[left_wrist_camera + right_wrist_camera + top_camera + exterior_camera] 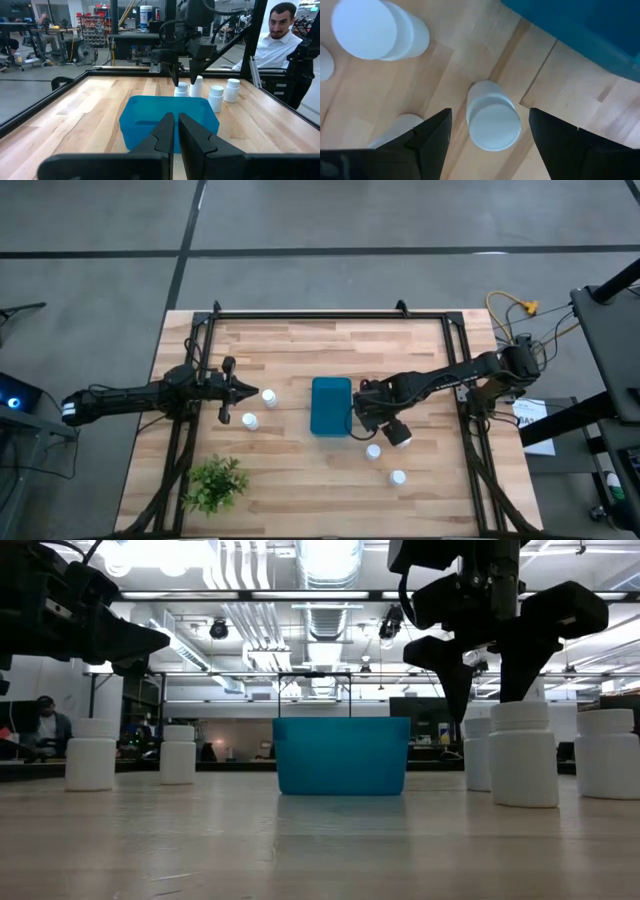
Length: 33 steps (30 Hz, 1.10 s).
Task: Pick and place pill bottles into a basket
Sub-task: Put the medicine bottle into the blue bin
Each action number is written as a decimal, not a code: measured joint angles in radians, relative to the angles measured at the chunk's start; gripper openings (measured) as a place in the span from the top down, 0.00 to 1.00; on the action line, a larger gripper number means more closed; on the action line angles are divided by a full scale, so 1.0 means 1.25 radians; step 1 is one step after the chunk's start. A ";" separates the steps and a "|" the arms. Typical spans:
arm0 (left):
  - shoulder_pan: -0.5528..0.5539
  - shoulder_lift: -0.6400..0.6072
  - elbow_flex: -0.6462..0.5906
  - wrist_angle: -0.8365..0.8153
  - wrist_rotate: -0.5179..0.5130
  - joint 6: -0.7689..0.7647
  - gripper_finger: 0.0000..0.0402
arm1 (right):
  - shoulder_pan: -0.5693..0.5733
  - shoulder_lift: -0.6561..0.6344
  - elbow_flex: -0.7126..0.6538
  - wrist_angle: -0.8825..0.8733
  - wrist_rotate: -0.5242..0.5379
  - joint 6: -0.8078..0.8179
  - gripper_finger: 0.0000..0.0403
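The teal-blue basket [331,406] stands at the table's middle. Two white pill bottles [268,396] [249,420] stand to its left, just ahead of my left gripper [240,390], which is shut and empty [176,131]. To the basket's right stand several more bottles [400,435] [373,451] [398,477]. My right gripper [373,420] is open and points down over one upright bottle [492,117]. Its fingers stand on either side of that bottle and above its cap, touching nothing [485,690].
A small green plant [213,483] stands near the front left. A black frame [330,313] runs around the table's edges. A person in a white shirt [280,40] stands beyond the table's right side.
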 joint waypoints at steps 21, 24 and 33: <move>0.000 0.000 0.000 0.000 0.000 0.000 0.98 | 0.000 0.000 -0.064 0.083 0.000 -0.020 0.39; 0.000 0.000 0.000 0.000 0.000 0.000 0.98 | 0.000 0.000 -0.064 0.091 0.000 -0.023 0.40; 0.000 0.000 0.000 0.000 0.000 0.000 0.98 | -0.001 0.011 -0.065 0.091 0.006 -0.038 0.43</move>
